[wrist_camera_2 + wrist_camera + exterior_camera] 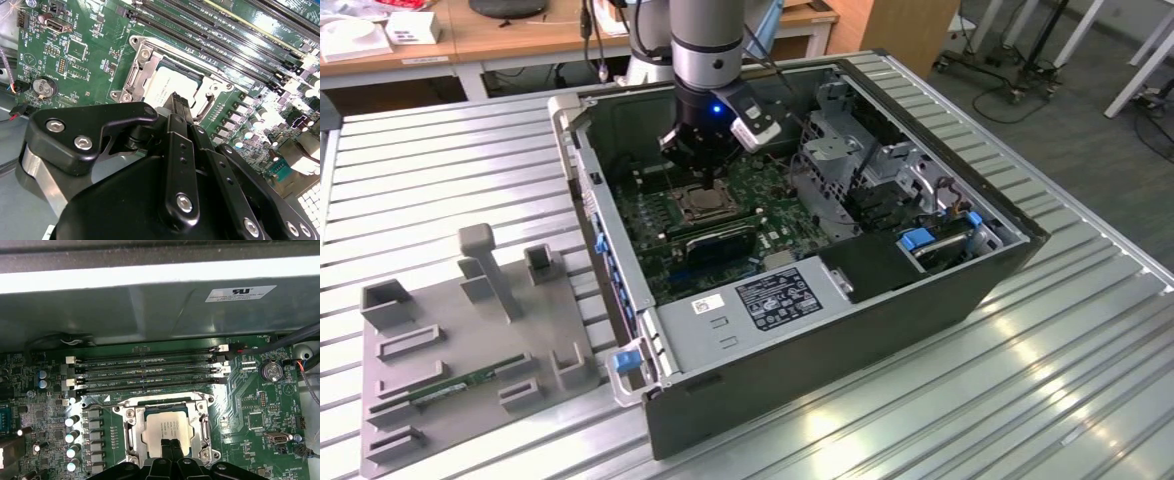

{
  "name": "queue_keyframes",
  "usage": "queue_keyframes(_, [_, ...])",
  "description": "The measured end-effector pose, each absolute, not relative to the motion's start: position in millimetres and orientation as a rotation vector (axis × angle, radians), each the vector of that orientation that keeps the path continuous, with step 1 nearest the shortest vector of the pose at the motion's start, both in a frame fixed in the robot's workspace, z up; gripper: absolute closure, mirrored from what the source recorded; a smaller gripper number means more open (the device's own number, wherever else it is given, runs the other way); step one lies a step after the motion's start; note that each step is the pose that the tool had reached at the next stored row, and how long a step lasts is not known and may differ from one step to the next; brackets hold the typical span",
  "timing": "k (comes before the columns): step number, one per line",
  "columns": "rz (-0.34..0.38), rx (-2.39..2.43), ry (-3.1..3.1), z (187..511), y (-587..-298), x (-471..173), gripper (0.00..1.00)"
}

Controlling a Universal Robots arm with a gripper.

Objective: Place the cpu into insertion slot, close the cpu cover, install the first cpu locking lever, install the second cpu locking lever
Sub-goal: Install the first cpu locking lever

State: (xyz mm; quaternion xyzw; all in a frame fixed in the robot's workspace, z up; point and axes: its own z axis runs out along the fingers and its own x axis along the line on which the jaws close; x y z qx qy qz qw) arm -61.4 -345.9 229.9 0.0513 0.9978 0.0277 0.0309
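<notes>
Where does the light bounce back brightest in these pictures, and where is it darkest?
Exterior view: white glare streaks on the ribbed metal table, and a small blue light glows on the arm. First wrist view: the case edge is washed out white. Second wrist view: the black gripper is the darkest mass, while the cpu shines pale.

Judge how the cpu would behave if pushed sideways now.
The cpu looks thin, flat and rigid, so it probably would not flex. The cpu cover frames it on all sides, so it likely would not slide. Its smooth metal face may be slippery under the gripper.
</notes>
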Motion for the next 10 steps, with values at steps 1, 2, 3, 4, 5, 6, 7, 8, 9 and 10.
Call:
queue_keyframes(1, [0.085,0.158,3.075,229.9,-345.9,-61.4,0.89])
queue_keyframes(2, [0.085,0.158,3.075,229.9,-345.9,-61.4,0.89])
queue_keyframes(3, [0.085,0.158,3.075,229.9,-345.9,-61.4,0.89])
queue_keyframes(4, [0.085,0.158,3.075,229.9,-345.9,-61.4,0.89])
queue_keyframes(5, [0.085,0.158,3.075,229.9,-345.9,-61.4,0.89])
queue_keyframes(6, [0.085,0.158,3.075,229.9,-345.9,-61.5,0.89])
queue_keyframes(7, [0.086,0.158,3.074,229.8,-345.9,-61.9,0.89])
queue_keyframes(8, [0.086,0.158,3.074,229.8,-345.9,-62.4,0.89])
queue_keyframes(9, [0.086,0.158,3.074,229.8,-345.9,-63.3,0.89])
queue_keyframes(10, [0.086,0.158,3.074,229.8,-345.9,-64.2,0.89])
